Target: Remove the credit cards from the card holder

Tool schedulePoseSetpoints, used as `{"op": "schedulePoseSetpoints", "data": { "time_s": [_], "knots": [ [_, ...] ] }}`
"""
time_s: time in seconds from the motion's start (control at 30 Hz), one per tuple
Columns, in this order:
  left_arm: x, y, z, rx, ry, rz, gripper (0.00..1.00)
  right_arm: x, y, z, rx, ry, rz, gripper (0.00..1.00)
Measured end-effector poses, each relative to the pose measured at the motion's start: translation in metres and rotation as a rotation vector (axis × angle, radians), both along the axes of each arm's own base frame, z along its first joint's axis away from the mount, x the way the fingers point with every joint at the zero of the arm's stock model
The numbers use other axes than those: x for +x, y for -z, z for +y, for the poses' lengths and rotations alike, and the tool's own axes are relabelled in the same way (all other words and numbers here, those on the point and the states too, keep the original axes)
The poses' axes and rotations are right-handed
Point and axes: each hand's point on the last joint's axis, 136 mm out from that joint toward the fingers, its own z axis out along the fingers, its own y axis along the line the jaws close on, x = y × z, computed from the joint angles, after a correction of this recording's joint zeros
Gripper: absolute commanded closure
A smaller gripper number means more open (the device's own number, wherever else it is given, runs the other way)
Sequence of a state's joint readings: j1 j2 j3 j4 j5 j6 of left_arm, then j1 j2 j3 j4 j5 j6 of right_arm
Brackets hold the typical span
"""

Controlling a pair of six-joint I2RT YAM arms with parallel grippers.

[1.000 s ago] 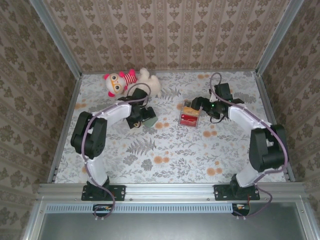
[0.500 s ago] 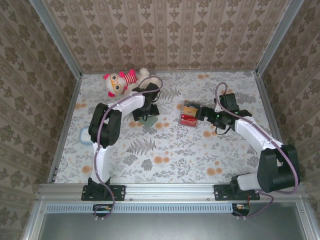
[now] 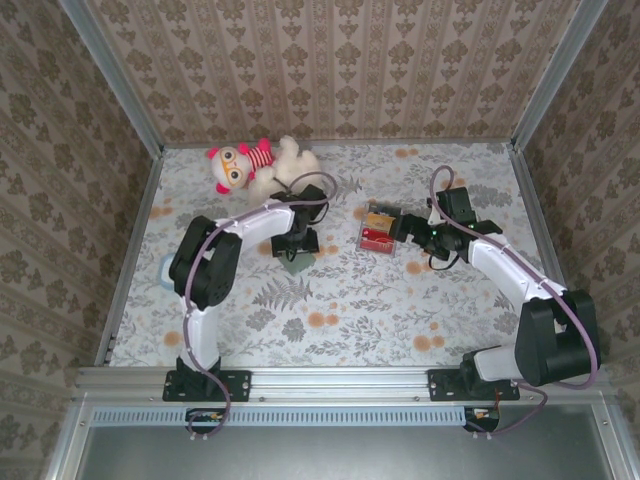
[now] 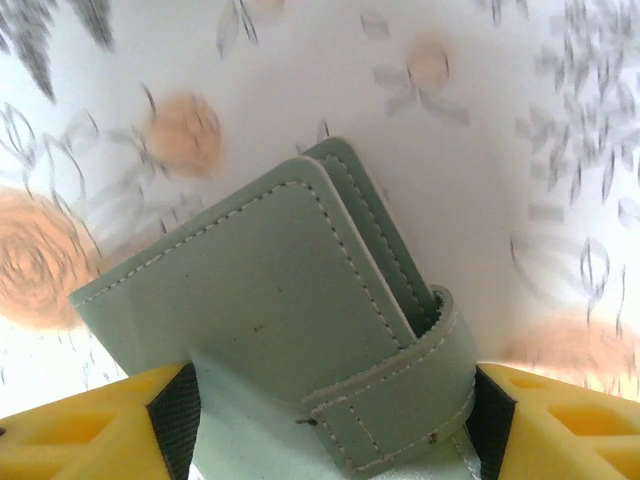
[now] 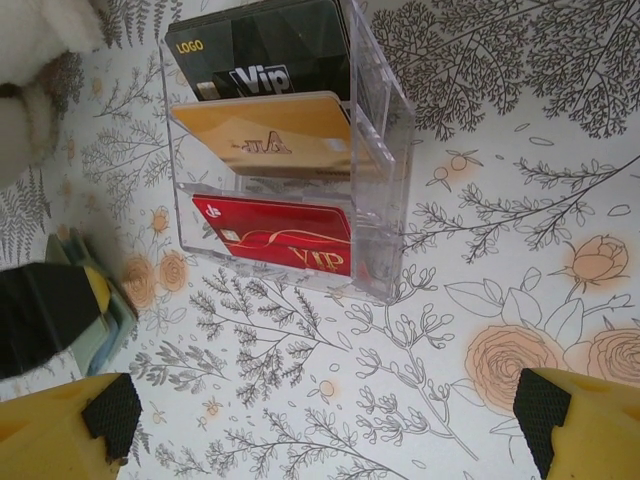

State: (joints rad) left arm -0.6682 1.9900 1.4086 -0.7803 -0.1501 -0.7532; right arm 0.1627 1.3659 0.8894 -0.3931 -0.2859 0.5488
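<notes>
The card holder (image 4: pixel 270 300) is a grey-green stitched wallet, closed, with a strap wrapped over its edge. My left gripper (image 4: pixel 330 420) is part open around it, a yellow finger and black pad at each side. From above, the card holder (image 3: pixel 297 265) sits tilted under the left gripper (image 3: pixel 296 248), left of the table's centre. The credit cards are hidden; none pokes out of the wallet. My right gripper (image 5: pixel 325 415) is open over bare cloth, nothing between its fingers. From above, the right gripper (image 3: pixel 405 228) sits just right of a clear stand.
The clear acrylic stand (image 5: pixel 385 150) holds a black, a gold and a red VIP card in tiers; from above the stand (image 3: pixel 379 231) is centre-right. A plush toy (image 3: pixel 262 165) lies at the back left. Metal rails and patterned walls close the table in.
The left gripper's jaws have closed in on the wallet, and it has moved nearer and slightly right with it. The right gripper drew back a little from the clear stand.
</notes>
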Motion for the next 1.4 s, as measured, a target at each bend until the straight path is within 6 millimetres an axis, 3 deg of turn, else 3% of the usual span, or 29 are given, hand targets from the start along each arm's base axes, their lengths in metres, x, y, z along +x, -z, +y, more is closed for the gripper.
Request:
{"op": "schedulePoseSetpoints", "data": {
  "time_s": [0.23, 0.43, 0.67, 0.97, 1.2, 1.4],
  "knots": [
    [-0.053, -0.001, -0.004, -0.039, 0.090, 0.085, 0.22, -0.006, 0.009, 0.001, -0.022, 0.010, 0.022, 0.00],
    [-0.066, -0.008, 0.001, -0.034, 0.111, 0.139, 0.20, -0.015, 0.010, 0.007, -0.036, 0.003, 0.005, 0.00],
    [-0.048, -0.023, 0.001, 0.008, 0.066, 0.085, 0.29, -0.017, 0.008, 0.019, -0.027, -0.031, -0.034, 0.00],
    [-0.033, -0.005, 0.000, 0.057, -0.022, 0.070, 0.48, -0.017, 0.011, 0.026, -0.012, -0.044, -0.030, 0.00],
    [-0.030, -0.006, 0.003, 0.068, -0.060, 0.051, 0.60, -0.016, 0.017, 0.033, 0.006, -0.054, -0.014, 0.00],
    [-0.029, -0.006, 0.004, 0.068, -0.083, 0.044, 0.79, -0.018, 0.023, 0.039, 0.010, -0.070, 0.006, 0.00]
  ]
}}
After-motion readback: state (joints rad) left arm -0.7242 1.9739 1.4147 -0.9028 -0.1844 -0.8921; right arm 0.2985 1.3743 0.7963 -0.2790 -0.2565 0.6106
